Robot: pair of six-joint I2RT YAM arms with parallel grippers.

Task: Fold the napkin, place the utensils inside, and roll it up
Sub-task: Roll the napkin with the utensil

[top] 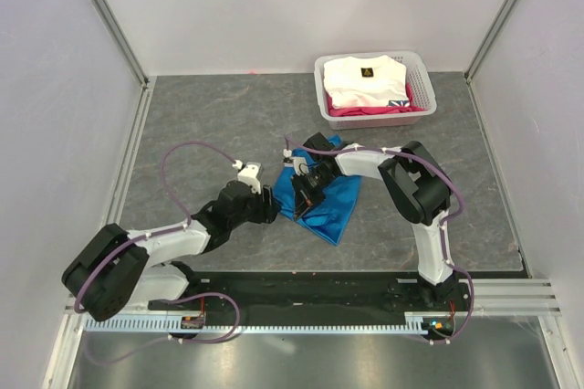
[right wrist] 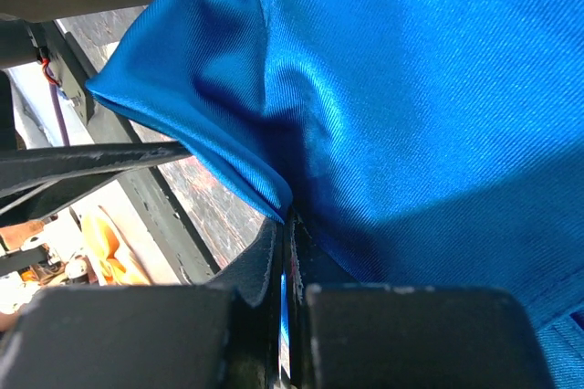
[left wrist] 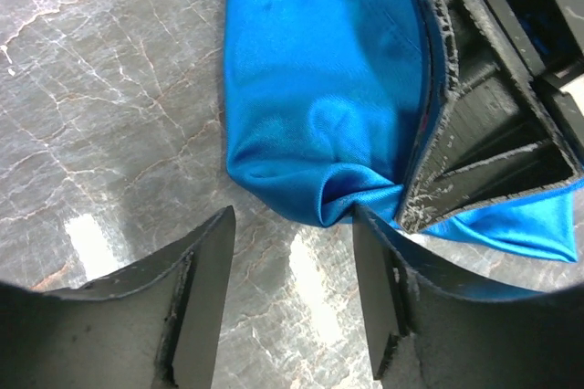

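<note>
Near the middle of the table, toward its near edge, the blue napkin lies bunched and partly folded, with the right gripper clamped tight on a pinch of its cloth. Just beside it, the left gripper stands open, its jaws facing a rounded fold and holding nothing. No utensils are in view. The risks: the left jaws could bite the right gripper instead of cloth, or the slick fabric could slip free and spill the fold.
</note>
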